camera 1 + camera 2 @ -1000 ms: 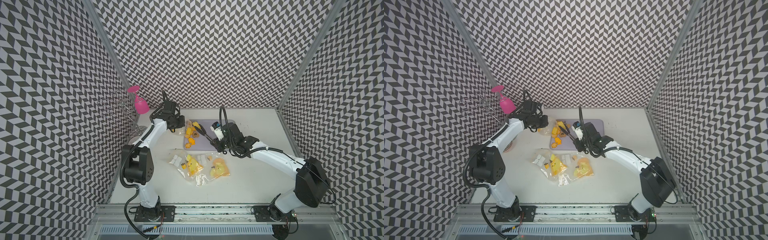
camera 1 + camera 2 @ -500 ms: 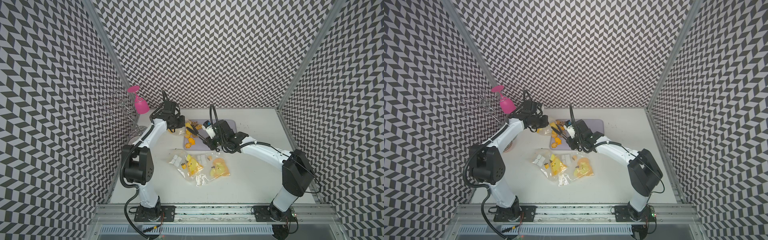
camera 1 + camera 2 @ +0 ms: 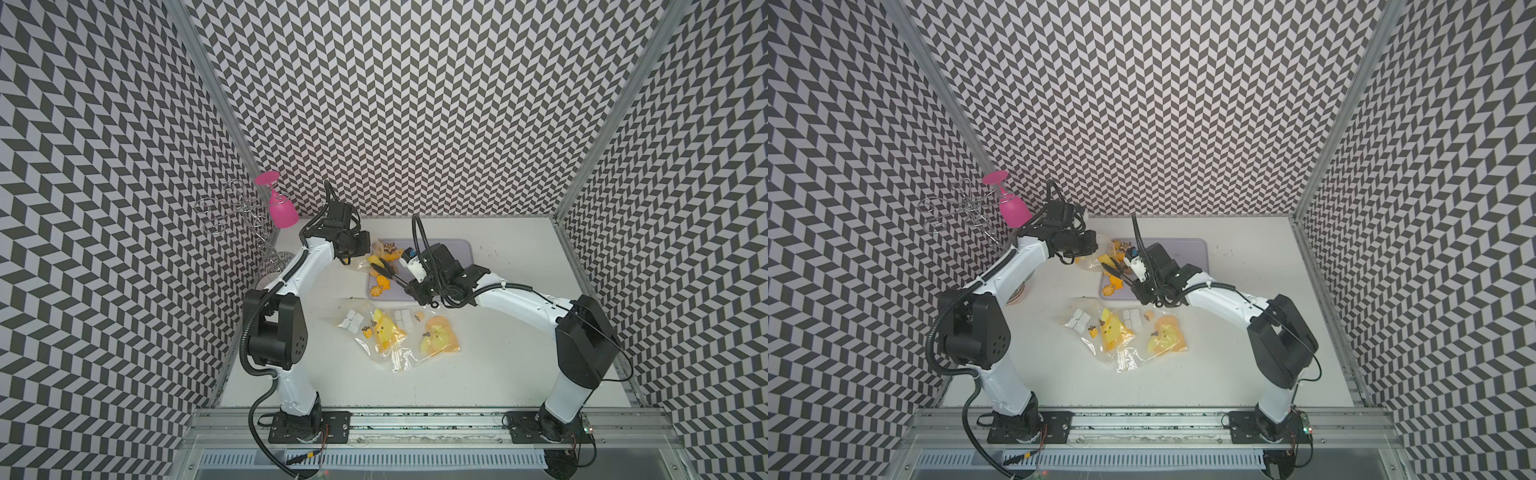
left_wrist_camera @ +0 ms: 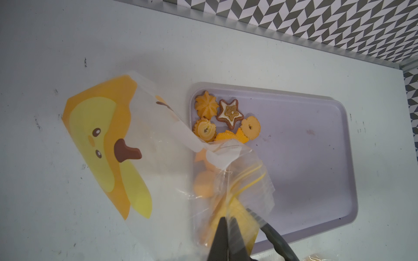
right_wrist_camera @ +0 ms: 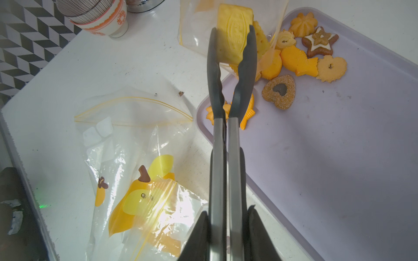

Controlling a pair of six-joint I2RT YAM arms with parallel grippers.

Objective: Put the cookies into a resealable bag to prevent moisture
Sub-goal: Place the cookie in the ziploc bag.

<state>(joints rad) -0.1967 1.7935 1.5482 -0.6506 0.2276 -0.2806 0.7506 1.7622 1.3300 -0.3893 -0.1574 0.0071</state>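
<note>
Accordingly, the left claw [image 4: 226, 228], fully closed, pinches the resealable bag [image 4: 158, 126] at its rim to keep the mouth open over the tray [image 3: 461, 249] edge, upper centre in both top views, so the right claw [image 5: 228, 210], clamped on tongs [image 5: 224, 135], can insert the gripped cookie [image 5: 234, 34].

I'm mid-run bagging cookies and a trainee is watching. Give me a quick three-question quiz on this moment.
1. True or false: the right gripper pinches the rectangular cracker directly.
2. Where does the star cookie lie? A: on a wooden board. B: on the purple tray. C: in a basket.
3. Fill in: the left gripper is shut on the ___.
Key: 1 false, the tongs hold it. 2 B. 3 clear bag.
</note>
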